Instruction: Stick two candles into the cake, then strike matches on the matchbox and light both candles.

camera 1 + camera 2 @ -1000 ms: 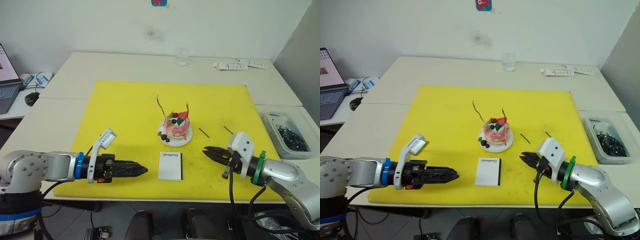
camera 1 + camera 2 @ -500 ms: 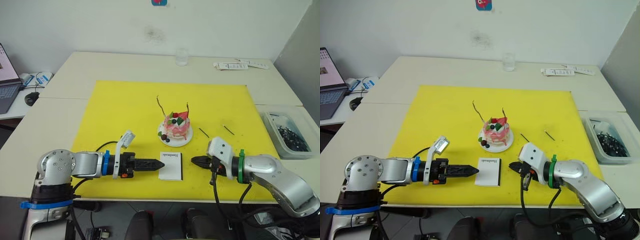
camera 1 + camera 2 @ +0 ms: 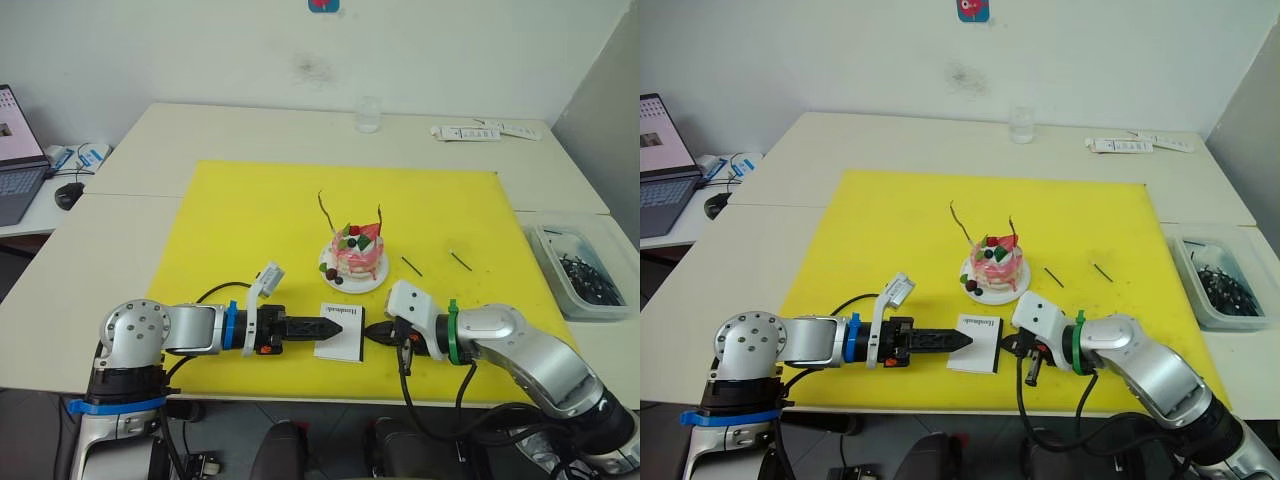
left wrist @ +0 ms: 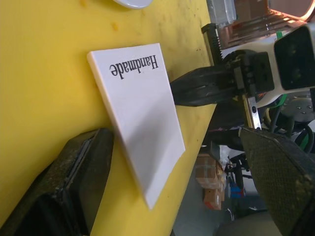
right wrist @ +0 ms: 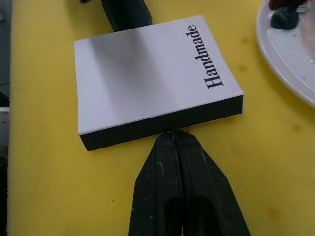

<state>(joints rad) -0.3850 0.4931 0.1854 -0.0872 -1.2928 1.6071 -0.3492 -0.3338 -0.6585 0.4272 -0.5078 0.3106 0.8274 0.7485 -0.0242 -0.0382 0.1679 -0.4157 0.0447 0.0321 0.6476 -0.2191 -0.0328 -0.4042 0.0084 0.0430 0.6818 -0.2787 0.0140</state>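
Observation:
The cake (image 3: 353, 256) stands on its white plate (image 3: 372, 282) mid-mat, with two candles (image 3: 325, 208) (image 3: 380, 214) upright in it. Just in front of it lies the white matchbox (image 3: 340, 331), "Handmade" lettering toward the cake. My left gripper (image 4: 174, 137) is open at the box's left edge: one finger (image 4: 74, 187) rests on the mat against the box and the other (image 4: 280, 172) is raised above it. My right gripper (image 5: 173, 137) is shut, its tip touching the box's dark right side. Two matches (image 3: 409, 265) (image 3: 459, 261) lie right of the cake.
Everything sits on a yellow mat (image 3: 250, 230) on pale tables. A clear bin (image 3: 585, 270) of dark bits is at the right. A glass (image 3: 367, 114) and white strips (image 3: 480, 131) sit at the back. A laptop (image 3: 15, 150) and a mouse (image 3: 68, 195) are at the far left.
Both grippers have moved inward to the matchbox, the left one to its left edge and the right one to its right side. The matchbox has shifted slightly left and turned a little; the cake and matches have stayed put.

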